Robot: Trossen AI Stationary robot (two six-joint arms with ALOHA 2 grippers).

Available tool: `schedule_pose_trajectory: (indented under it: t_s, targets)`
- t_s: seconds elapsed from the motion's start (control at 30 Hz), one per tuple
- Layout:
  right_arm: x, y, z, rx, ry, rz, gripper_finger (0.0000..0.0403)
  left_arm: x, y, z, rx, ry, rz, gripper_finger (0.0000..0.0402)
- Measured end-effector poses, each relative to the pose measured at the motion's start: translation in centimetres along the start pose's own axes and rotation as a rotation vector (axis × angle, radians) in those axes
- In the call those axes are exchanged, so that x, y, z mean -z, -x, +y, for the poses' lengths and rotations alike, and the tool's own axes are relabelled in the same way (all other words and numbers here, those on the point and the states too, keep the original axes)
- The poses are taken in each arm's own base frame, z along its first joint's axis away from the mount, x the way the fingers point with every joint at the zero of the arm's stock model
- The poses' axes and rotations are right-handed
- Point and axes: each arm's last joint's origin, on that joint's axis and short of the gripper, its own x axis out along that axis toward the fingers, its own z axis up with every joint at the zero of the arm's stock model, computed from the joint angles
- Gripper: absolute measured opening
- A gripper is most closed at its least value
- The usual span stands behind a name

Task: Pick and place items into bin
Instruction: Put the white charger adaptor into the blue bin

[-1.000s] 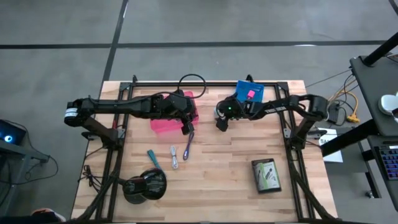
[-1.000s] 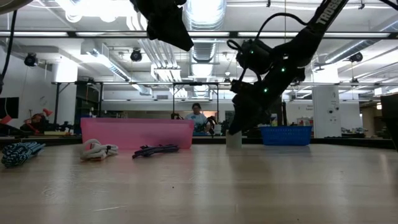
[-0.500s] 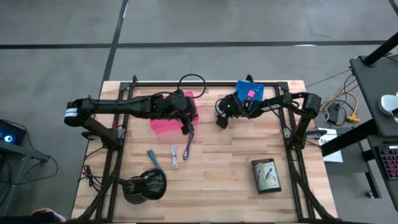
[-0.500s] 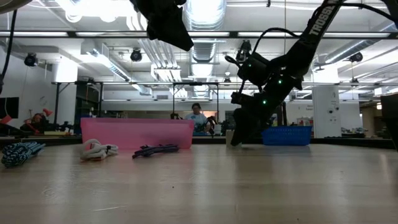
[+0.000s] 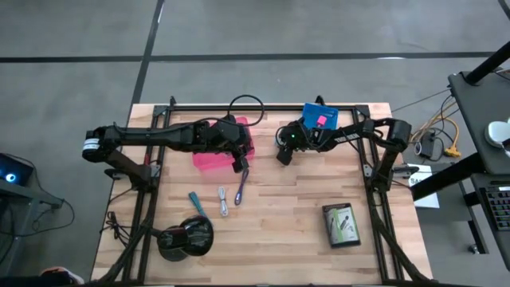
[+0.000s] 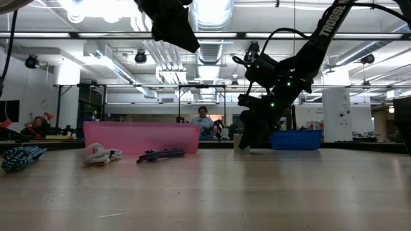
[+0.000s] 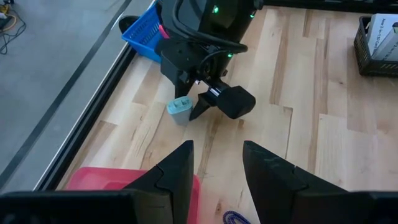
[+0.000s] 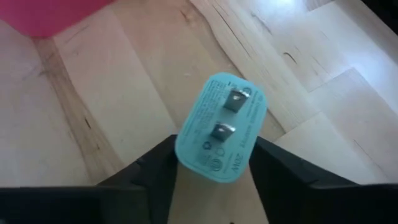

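A pale teal cube (image 8: pixel 221 127), a plug block with two metal prongs on its upper face, stands on the wood table (image 5: pixel 287 199) right of the pink bin (image 5: pixel 213 156). My right gripper (image 8: pixel 214 155) is down at it, one finger on each side; the left wrist view shows the same cube (image 7: pixel 179 111) under that gripper (image 7: pixel 191 111). My left gripper (image 7: pixel 214 165) hangs open above the bin's right end, holding nothing. Purple cord (image 5: pixel 241 185), grey cord (image 5: pixel 223 201) and a teal cord (image 5: pixel 195 203) lie loose on the table nearer the front. My right gripper has the cube's two opposite side walls (image 8: pixel 186 149) between its two fingers (image 8: pixel 155 165). The fingers slant down from the table's right side. The cube stands upright on the table, prongs up.
A blue basket (image 5: pixel 320 118) with a pink cube (image 5: pixel 322 120) stands at the far edge behind my right arm. A black tray with a green packet (image 5: pixel 341 225) sits front right, a big black round object (image 5: pixel 187 235) front left. My left arm's own black cable arches above the far edge.
My right gripper has sunk from just above the cube down to the table, so that its fingers now stand around the cube. The cube has stayed where it was.
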Motion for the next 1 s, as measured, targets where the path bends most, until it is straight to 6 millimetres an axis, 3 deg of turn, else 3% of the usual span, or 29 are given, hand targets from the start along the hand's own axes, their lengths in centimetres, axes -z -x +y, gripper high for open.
schedule_pose_trajectory:
  t_s: [0.23, 0.43, 0.57, 0.73, 0.87, 1.0]
  targets:
    - [-0.3, 0.4, 0.0, -0.002, 0.028, -0.017, 0.0101, 0.1, 0.0, 0.0, -0.001, -0.002, 0.009, 0.0123]
    - [-1.3, 2.5, -0.2, -0.003, 0.053, -0.040, 0.0101, 0.1, 0.0, 0.0, -0.001, -0.002, 0.010, 0.0123]
    - [-2.0, 4.9, -0.6, 0.012, 0.070, -0.046, 0.0101, 0.2, 0.0, 0.0, -0.001, -0.003, 0.018, 0.0123]
    - [-2.5, 8.3, -1.8, 0.159, 0.051, -0.048, 0.0102, 0.3, 0.0, 0.0, -0.002, -0.006, 0.035, 0.0123]
    - [-2.4, 10.6, -3.1, 0.206, 0.008, -0.031, 0.0102, 0.4, 0.0, 0.0, -0.002, -0.006, 0.036, 0.0123]
    - [-1.3, 11.5, -4.7, 0.257, -0.064, 0.017, 0.0102, 0.4, 0.0, 0.0, -0.003, -0.005, 0.036, 0.0123]
